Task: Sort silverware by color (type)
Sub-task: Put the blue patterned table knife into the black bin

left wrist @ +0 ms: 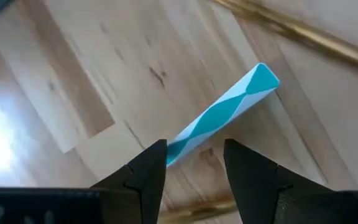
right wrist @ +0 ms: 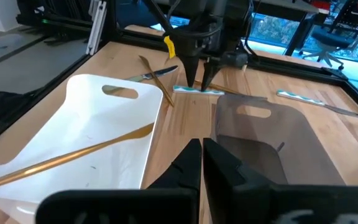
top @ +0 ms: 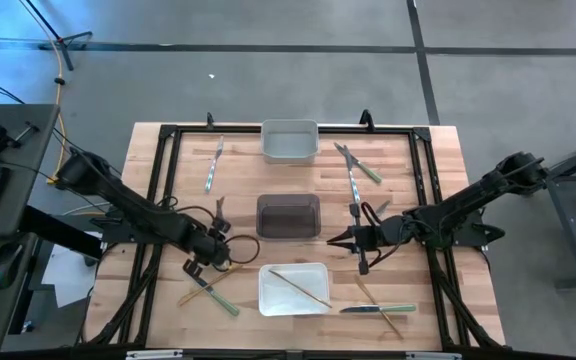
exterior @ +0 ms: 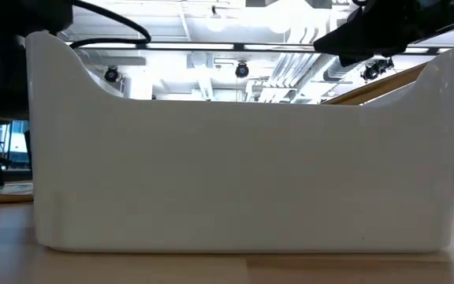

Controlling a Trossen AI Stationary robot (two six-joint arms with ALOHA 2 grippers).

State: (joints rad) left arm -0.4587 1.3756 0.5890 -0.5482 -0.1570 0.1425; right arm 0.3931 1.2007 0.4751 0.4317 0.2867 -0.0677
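Observation:
A utensil with a blue and white handle (left wrist: 225, 109) lies flat on the wooden table. My left gripper (left wrist: 194, 146) points down over its near end, open, with one finger on either side of the handle; it also shows in the right wrist view (right wrist: 197, 79) and at the near left of the table (top: 203, 262). My right gripper (right wrist: 202, 144) is shut and empty, hovering between the dark bin (top: 288, 215) and the near white bin (top: 293, 288). A tan utensil (right wrist: 73, 155) lies slanted in that white bin, its end over the rim (exterior: 385, 85).
A grey bin (top: 290, 140) stands at the far edge. Loose silverware lies at the far left (top: 214, 165), far right (top: 353, 170), near right (top: 378, 305) and near left (top: 210, 292). A black frame (top: 158, 150) borders the table.

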